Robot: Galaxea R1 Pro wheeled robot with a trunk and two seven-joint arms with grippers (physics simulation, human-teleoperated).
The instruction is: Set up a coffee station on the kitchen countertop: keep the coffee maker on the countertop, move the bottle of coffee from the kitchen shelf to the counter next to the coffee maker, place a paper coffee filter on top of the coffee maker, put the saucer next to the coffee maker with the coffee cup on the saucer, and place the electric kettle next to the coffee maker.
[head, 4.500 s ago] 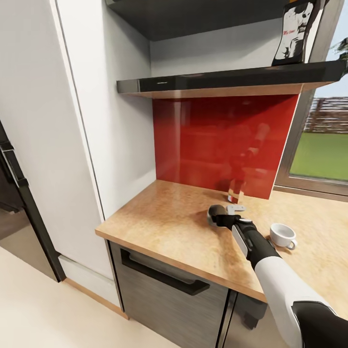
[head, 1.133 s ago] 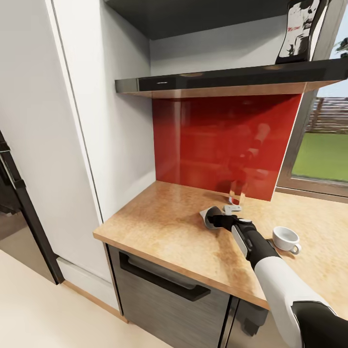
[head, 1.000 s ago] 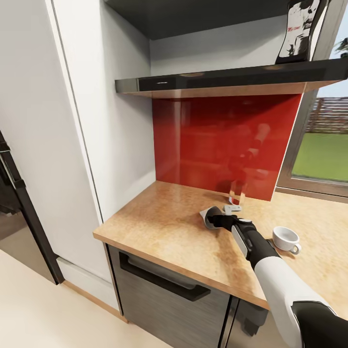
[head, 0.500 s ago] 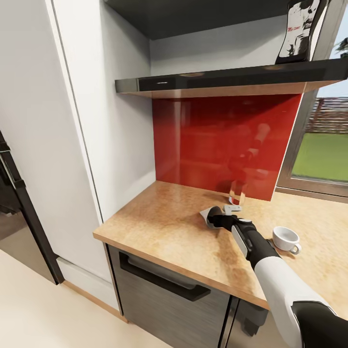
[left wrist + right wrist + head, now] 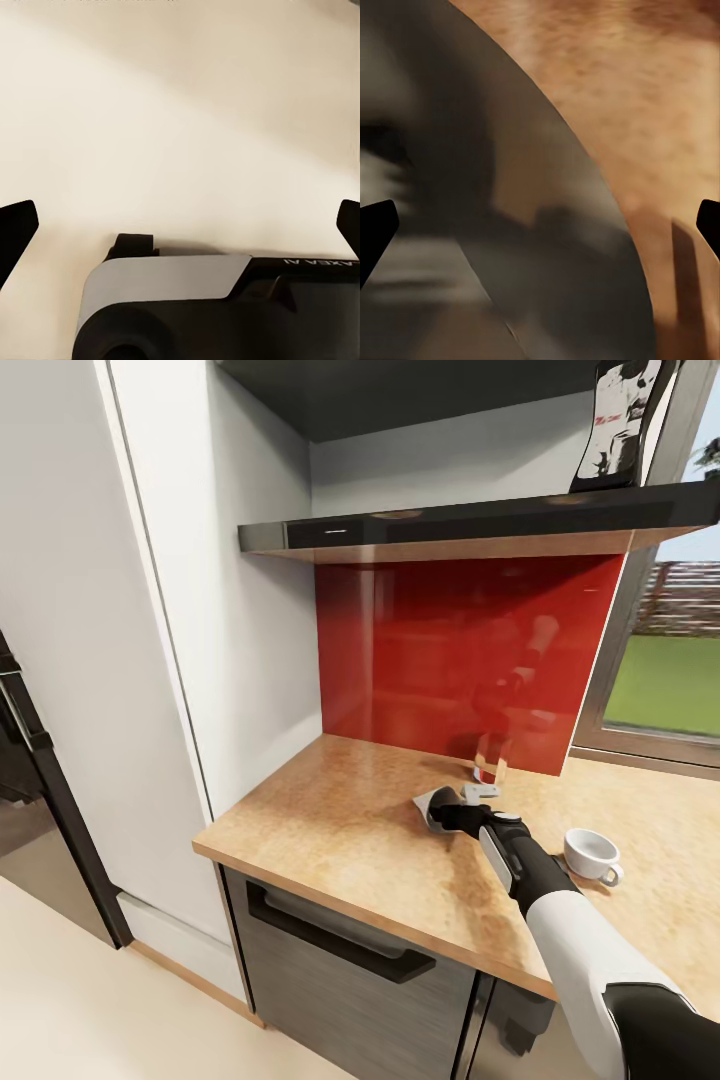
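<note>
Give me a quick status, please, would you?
Left hand open. Right hand open, at saucer, low over counter. Cup apart, to its right. Nothing blocking.

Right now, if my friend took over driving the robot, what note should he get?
Left hand: open, empty.
Right hand: open, low over the kitchen countertop, with a pale flat thing at its fingertips; saucer or filter, cannot tell.
Coffee cup: on the countertop beside the right arm, no saucer under it.
Done: nothing visibly finished.
Left: cup onto saucer, and every other placement.
</note>
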